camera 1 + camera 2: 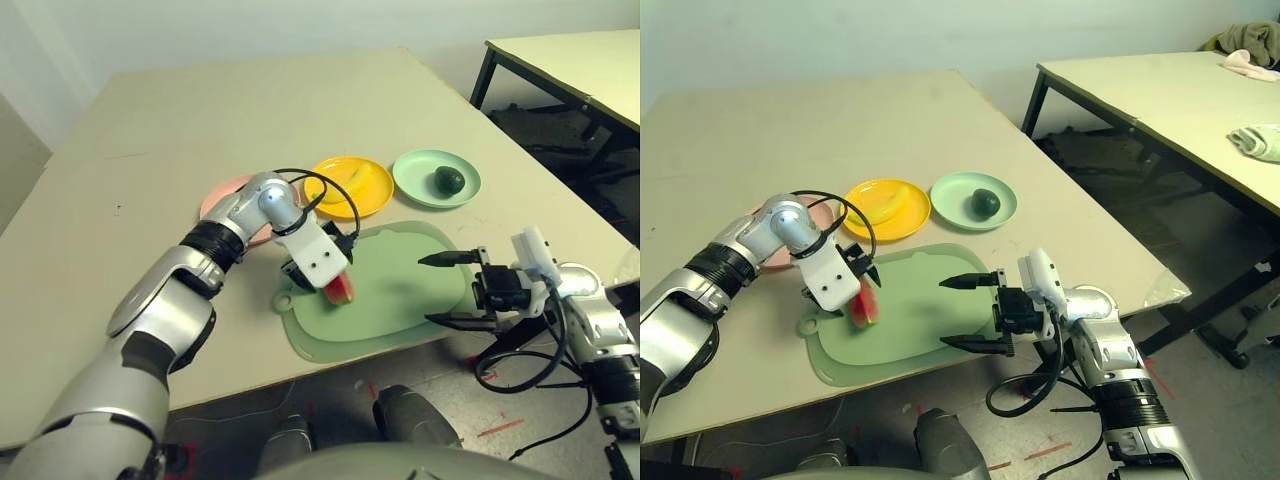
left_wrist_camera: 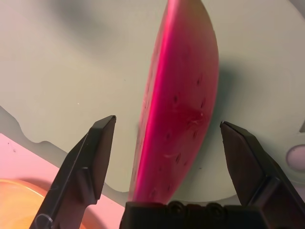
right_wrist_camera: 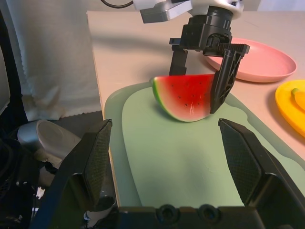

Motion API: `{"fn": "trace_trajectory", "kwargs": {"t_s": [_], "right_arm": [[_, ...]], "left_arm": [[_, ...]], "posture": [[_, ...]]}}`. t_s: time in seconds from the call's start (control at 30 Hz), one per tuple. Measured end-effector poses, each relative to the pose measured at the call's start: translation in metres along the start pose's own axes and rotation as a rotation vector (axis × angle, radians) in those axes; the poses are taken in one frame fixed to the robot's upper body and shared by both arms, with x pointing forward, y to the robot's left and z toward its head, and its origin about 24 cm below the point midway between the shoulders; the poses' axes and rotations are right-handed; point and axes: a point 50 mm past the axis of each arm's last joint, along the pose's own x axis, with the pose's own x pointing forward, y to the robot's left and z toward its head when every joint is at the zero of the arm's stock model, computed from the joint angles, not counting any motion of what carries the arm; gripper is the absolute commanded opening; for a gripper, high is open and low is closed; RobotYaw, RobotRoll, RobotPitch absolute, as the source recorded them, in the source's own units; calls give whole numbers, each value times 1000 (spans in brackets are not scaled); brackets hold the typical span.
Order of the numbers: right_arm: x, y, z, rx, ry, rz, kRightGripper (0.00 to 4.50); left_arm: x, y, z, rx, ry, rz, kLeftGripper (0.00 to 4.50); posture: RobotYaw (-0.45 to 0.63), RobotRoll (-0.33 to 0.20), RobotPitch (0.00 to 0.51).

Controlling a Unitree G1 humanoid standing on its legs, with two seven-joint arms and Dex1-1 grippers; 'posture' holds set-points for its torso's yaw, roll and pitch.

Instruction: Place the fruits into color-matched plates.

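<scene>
from the head's left eye, a wide beige surface (image 1: pixel 200 110) is carrying three plates in a row: a pink plate (image 1: pixel 222 195) partly behind the left arm, a yellow plate (image 1: pixel 372 192) holding the banana (image 1: pixel 352 178), and a green plate (image 1: pixel 412 182) holding the avocado (image 1: pixel 448 180). nearer the robot, a pale green cutting board (image 1: pixel 400 290) is lying by the front edge. the left gripper (image 1: pixel 335 285) is pointing down over the watermelon wedge (image 1: pixel 341 291), which is sitting on the board. the right gripper (image 1: pixel 447 290) is hovering level at the board's right end, jaws wide apart.

from the right eye, a second table (image 1: pixel 1160 90) with cloths on it is standing across a dark floor.

the left wrist view is showing the jaws apart, one finger (image 2: pixel 90 157) on each side of the wedge, not pressing it.

the right wrist view is showing the wedge standing rind-down on the board, with the pink plate behind it.
</scene>
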Motion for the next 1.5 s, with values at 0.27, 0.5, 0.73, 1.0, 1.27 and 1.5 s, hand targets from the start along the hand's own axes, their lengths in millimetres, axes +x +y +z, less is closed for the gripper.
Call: {"fn": "trace_trajectory", "kwargs": {"t_s": [0.27, 0.5, 0.73, 1.0, 1.27, 1.5], "right_arm": [[0, 0, 0, 1, 0, 1, 4500], [1, 0, 0, 1, -1, 2, 4500], [1, -1, 0, 0, -1, 2, 4500], [0, -5, -3, 39, 5, -63, 4500], [7, -11, -8, 65, -14, -170, 4500], [14, -9, -13, 54, -15, -266, 4500]], "left_arm": [[4, -1, -1, -22, -5, -12, 2224], [4, -3, -2, -27, -8, -25, 2098], [1, -4, -4, -62, -12, -26, 2098], [-41, -2, -19, -154, 77, 62, 2098], [-75, -21, -42, -295, 187, 162, 2098], [-99, -49, -71, -511, 358, 298, 2098]], "posture": [[-349, 0, 0], [-347, 0, 0], [-335, 0, 0], [-327, 0, 0], [-310, 0, 0], [-311, 0, 0]]}}
